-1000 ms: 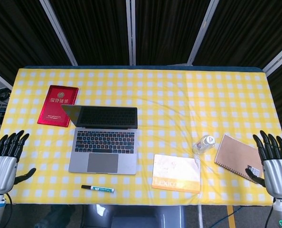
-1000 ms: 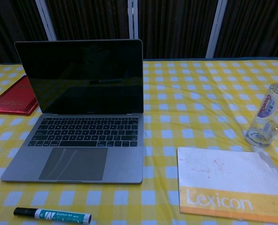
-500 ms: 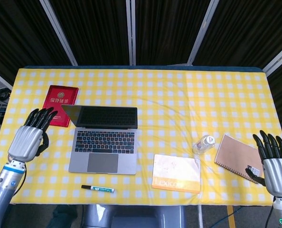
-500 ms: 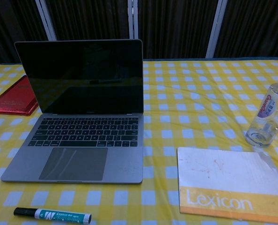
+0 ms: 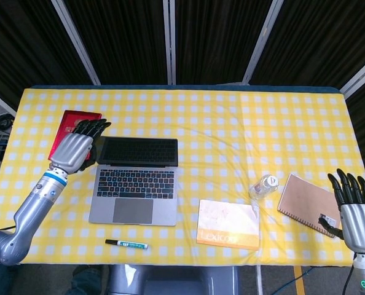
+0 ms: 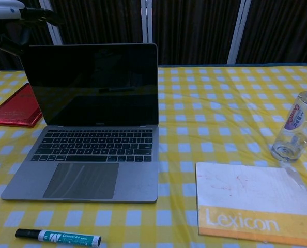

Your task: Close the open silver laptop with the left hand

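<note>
The silver laptop (image 5: 134, 178) (image 6: 91, 129) stands open on the yellow checked tablecloth, its dark screen upright and facing me. My left hand (image 5: 76, 147) (image 6: 19, 15) hovers at the lid's upper left corner with its fingers spread and holds nothing; whether it touches the lid is unclear. Its fingertips (image 5: 95, 126) reach over the lid's top edge. My right hand (image 5: 356, 212) hovers over the table's near right corner, fingers straight and apart, empty; the chest view does not show it.
A red booklet (image 5: 72, 126) (image 6: 14, 108) lies left of the laptop, partly under my left hand. A marker (image 5: 126, 244) (image 6: 58, 237) lies in front of the laptop. A Lexicon book (image 5: 228, 224), a clear bottle (image 5: 264, 185) (image 6: 295, 124) and a brown notebook (image 5: 305, 200) sit to the right.
My left hand has moved away from the table's near left edge and travelled forward and right to the laptop lid's left corner. The laptop and right hand have not moved.
</note>
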Robot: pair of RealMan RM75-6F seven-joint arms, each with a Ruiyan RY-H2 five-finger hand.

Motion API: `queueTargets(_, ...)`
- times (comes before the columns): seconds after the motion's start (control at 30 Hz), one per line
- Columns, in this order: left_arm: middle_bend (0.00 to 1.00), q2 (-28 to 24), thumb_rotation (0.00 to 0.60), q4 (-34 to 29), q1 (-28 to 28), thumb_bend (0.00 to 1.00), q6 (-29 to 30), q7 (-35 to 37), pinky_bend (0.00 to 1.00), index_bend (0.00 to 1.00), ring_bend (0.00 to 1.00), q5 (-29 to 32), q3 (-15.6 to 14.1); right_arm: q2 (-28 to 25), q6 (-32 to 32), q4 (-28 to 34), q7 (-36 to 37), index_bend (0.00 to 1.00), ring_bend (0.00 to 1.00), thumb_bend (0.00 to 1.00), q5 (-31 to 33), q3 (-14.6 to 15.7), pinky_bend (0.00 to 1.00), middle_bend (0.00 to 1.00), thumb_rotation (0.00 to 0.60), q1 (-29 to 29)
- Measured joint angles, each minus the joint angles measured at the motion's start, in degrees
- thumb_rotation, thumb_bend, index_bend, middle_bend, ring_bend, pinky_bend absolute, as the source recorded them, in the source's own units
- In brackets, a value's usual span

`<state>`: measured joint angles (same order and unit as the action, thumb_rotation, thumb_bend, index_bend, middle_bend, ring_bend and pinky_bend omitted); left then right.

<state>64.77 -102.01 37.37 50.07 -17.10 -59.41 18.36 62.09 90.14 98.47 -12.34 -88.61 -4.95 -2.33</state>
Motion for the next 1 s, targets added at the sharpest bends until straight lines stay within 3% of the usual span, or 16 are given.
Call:
queueTargets(0.23, 0.23, 1.9, 0.6, 1.2, 3.0, 1.0, -1.0, -1.5, 0.24, 0.22, 0.2, 4.4, -0.6, 0.0, 0.0, -0.2, 0.2, 0.0, 0.0, 0.0, 0.4, -0.2, 0.0, 0.0, 0.6, 0.0)
queueTargets(0.53, 0.26, 0.0, 0.6, -0.8, 3.0, 1.0, -0.8, 0.1, 0.27, 0.24, 0.23, 5.0, -1.9, -0.1, 0.2, 0.0, 0.3, 0.0, 0.0, 0.0, 0.4, -0.2, 0.0, 0.0, 0.6, 0.1)
queueTargets(1.0, 0.26, -5.8, 0.6, -6.3, -1.6, 1.0, 0.8, 7.0, 0.27, 0.25, 0.23, -7.0, -7.5, -0.1, 0.5, 0.5, 0.0, 0.0, 0.0, 0.0, 0.2, -0.1, 0.0, 0.0, 0.6, 0.2)
